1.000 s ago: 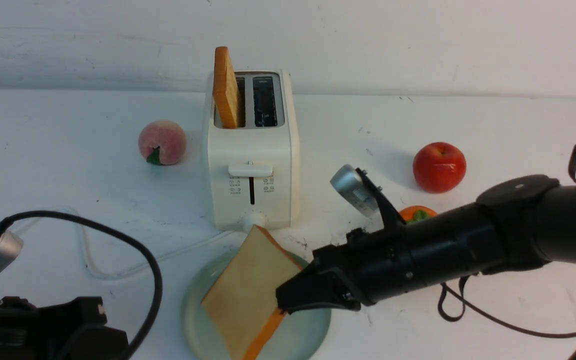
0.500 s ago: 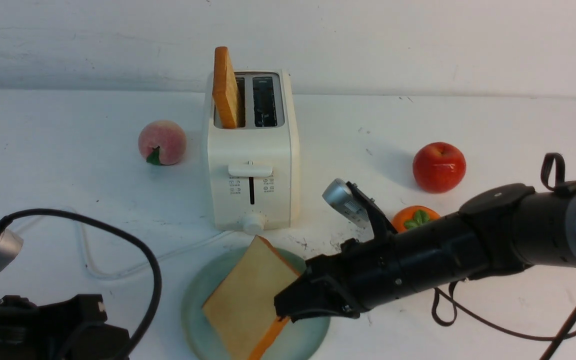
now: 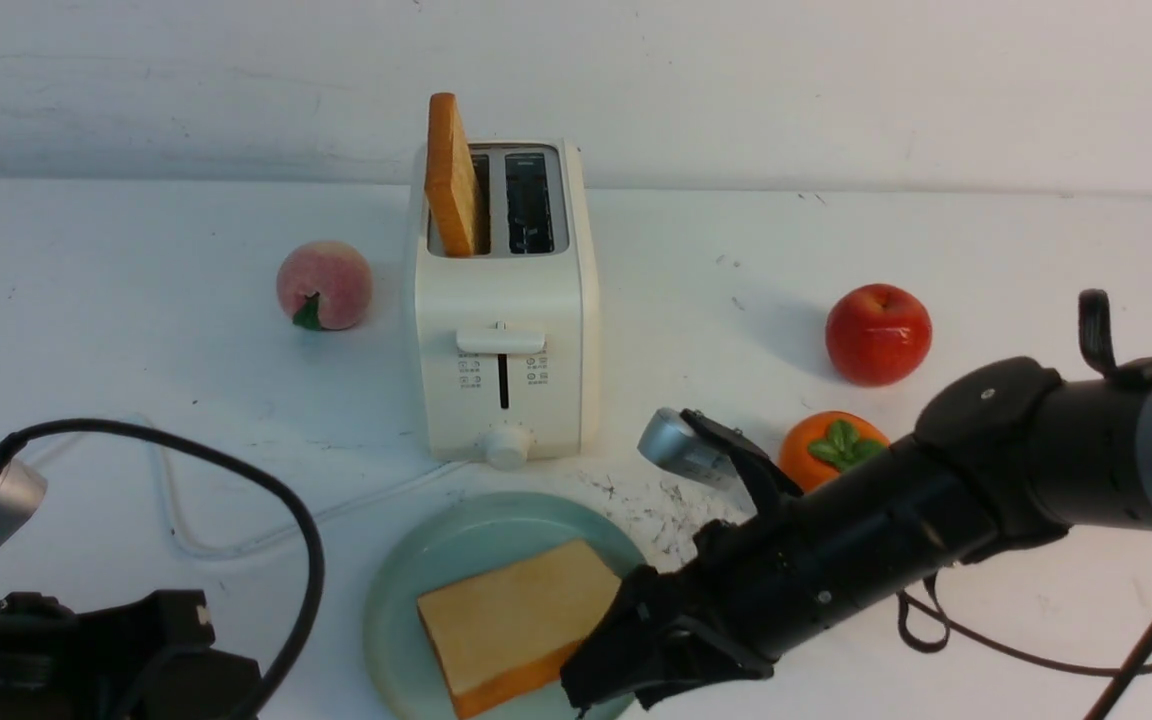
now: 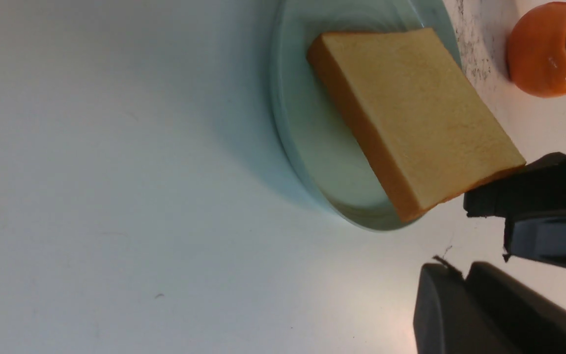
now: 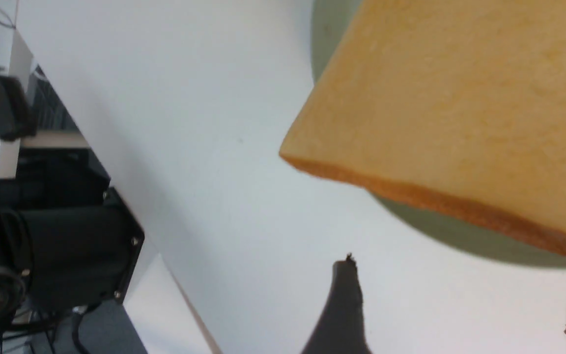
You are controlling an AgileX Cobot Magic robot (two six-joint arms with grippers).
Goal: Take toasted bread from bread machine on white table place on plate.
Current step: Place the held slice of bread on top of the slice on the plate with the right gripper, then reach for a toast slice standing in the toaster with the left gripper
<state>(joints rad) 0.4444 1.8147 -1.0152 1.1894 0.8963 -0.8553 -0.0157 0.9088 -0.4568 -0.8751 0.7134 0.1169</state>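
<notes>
From the front, the right pincer [image 3: 601,690] hides a corner of the toasted bread [image 3: 506,620] and part of the plate [image 3: 406,560].

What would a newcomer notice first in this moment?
A slice of toasted bread lies on the plate in front, the right gripper open at its corner. Behind, a second slice stands in the bread machine's left slot, with a peach left and a red apple right.

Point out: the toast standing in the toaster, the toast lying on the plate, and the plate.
standing toast [image 3: 451,175]: front view, middle of its visible orange side.
lying toast [image 3: 511,615]: front view, middle of its pale top face.
plate [image 3: 406,570]: front view, bare surface left of the lying toast.
</notes>
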